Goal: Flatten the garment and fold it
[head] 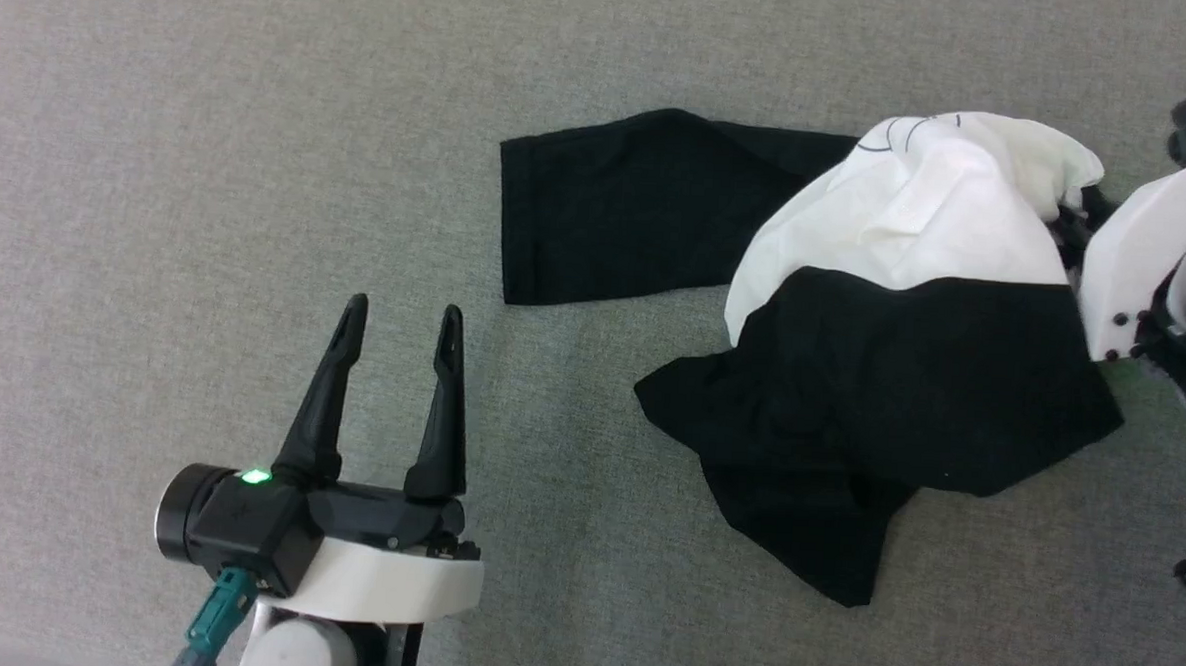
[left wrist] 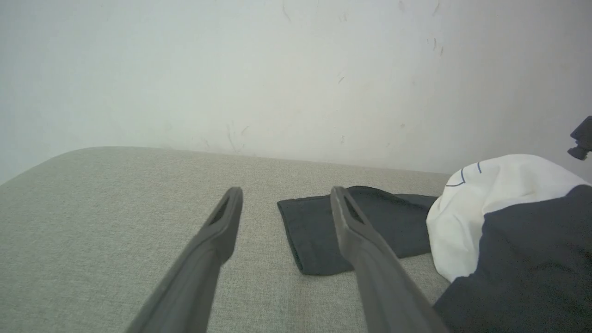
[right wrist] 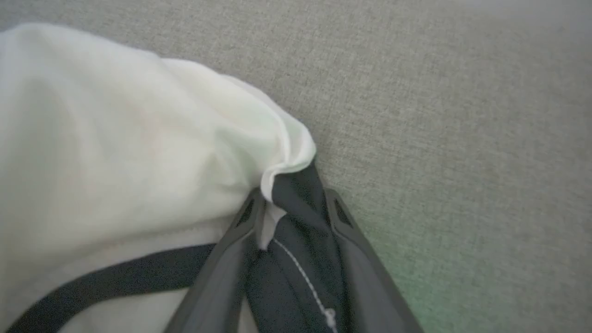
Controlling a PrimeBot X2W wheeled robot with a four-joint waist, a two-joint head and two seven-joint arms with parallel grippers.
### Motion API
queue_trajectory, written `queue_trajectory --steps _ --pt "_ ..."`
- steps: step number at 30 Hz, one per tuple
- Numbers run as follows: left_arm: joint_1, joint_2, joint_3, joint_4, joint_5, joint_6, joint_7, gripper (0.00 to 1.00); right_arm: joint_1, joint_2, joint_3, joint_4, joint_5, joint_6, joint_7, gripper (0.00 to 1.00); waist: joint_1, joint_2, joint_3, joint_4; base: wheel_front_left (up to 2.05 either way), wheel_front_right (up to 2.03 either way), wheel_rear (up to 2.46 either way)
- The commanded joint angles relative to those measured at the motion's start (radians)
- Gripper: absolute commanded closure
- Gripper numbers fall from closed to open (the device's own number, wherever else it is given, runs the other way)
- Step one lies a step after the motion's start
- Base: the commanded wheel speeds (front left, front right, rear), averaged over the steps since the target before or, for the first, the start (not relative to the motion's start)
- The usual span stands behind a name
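Two fingers (right wrist: 222,277) of right end effector (right wrist: 292,194) flank bunched garment (right wrist: 115,138) edge.

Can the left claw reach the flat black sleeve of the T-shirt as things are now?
Probably yes: the open left claw has the flat black sleeve ahead, with bare grey cloth surface between them.

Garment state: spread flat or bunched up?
Bunched, not flat. The garment is heaped on the grey surface, white body humped over crumpled black folds; one black sleeve lies flat.
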Motion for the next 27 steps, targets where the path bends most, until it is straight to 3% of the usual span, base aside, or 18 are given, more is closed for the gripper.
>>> queue_trajectory --steps 1,11,16,20,24,27 --pt "-0.007 -0.005 0.008 0.006 0.0 -0.011 -0.005 0.0 0.041 0.023 0.032 0.026 0.017 0.003 -0.004 1.0 0.0 0.0 -0.037 -0.023 0.0 0.0 0.0" --pt "0.067 -0.006 0.054 0.02 0.012 -0.024 -0.005 0.0 0.015 0.027 -0.05 -0.119 0.062 0.003 -0.177 1.0 0.0 0.0 -0.226 -0.107 0.0 0.0 0.0" --pt "0.122 -0.006 0.086 0.016 0.017 -0.025 -0.005 0.0 0.039 -0.036 -0.091 -0.291 0.012 0.003 -0.2 1.0 0.0 0.0 -0.294 -0.145 0.0 0.0 0.0" --pt "0.158 -0.006 0.096 0.012 0.017 -0.031 -0.005 0.0 0.156 -0.065 -0.125 -0.45 -0.028 0.003 -0.165 1.0 0.0 0.0 -0.316 -0.176 0.0 0.0 0.0" --pt "0.165 -0.006 0.092 0.018 0.01 -0.042 -0.005 0.0 0.401 -0.005 -0.18 -0.572 -0.027 0.003 -0.086 1.0 0.0 0.0 -0.314 -0.191 0.0 0.0 0.0" --pt "0.158 -0.006 0.088 0.026 0.006 -0.053 -0.005 0.0 0.605 0.092 -0.227 -0.601 -0.013 0.003 -0.063 1.0 0.0 0.0 -0.303 -0.193 0.0 0.0 0.0"
